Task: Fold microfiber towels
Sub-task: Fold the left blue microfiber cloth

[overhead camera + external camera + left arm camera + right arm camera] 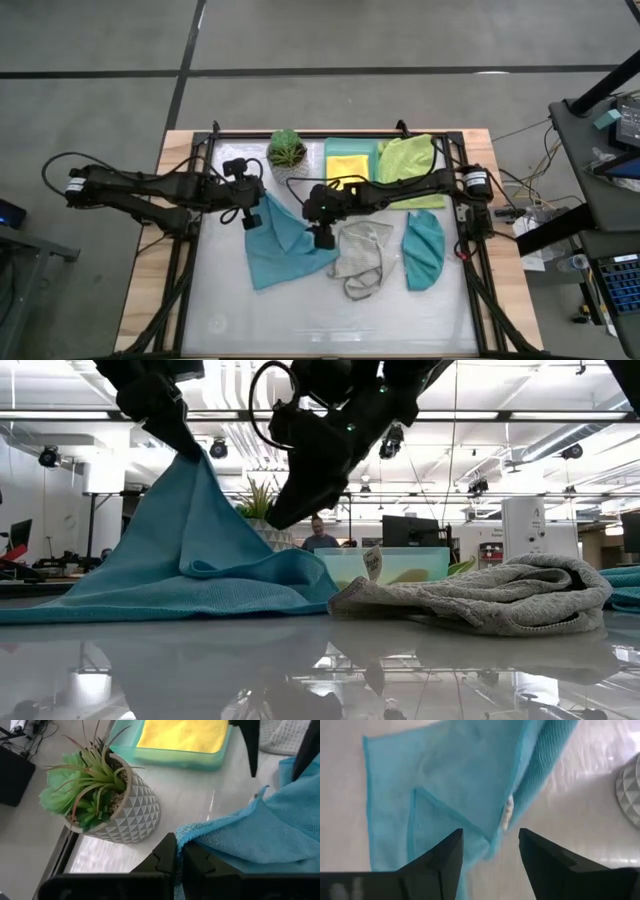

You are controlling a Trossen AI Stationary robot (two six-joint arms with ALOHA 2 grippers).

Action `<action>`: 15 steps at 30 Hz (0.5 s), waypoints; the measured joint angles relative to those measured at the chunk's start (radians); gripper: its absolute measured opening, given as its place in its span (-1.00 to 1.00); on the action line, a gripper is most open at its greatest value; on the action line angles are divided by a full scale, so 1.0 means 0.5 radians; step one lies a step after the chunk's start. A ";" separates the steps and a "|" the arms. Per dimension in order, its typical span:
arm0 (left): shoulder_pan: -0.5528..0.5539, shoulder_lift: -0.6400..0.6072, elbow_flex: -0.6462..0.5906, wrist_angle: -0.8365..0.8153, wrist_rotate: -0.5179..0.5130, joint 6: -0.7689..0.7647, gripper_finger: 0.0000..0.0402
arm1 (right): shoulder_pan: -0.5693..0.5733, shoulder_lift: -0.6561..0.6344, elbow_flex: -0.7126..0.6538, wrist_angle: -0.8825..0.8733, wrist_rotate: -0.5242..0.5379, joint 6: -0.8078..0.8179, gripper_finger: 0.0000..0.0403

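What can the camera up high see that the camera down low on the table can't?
Only the high view clearly shows the yellow towel in the mint tray, the lime green towel and the whole folded teal towel. Only the low view shows the room behind, with a person at a desk. Both show the left gripper lifting a corner of the light blue towel, the right gripper open beside it, the crumpled grey towel and the plant.
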 joint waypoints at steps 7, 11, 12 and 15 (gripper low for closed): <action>-0.002 0.003 0.000 0.000 0.001 0.011 -1.00 | 0.001 0.091 -0.015 0.186 0.037 0.031 -0.13; -0.005 0.003 0.000 0.002 0.001 0.010 -1.00 | 0.001 0.193 -0.019 0.300 0.190 0.079 -0.16; -0.005 0.003 0.000 0.002 0.001 0.010 -1.00 | 0.000 0.217 -0.019 0.353 0.204 0.084 -0.17; -0.009 0.005 0.000 0.005 0.001 0.006 -1.00 | 0.001 0.258 -0.019 0.425 0.207 0.082 -0.24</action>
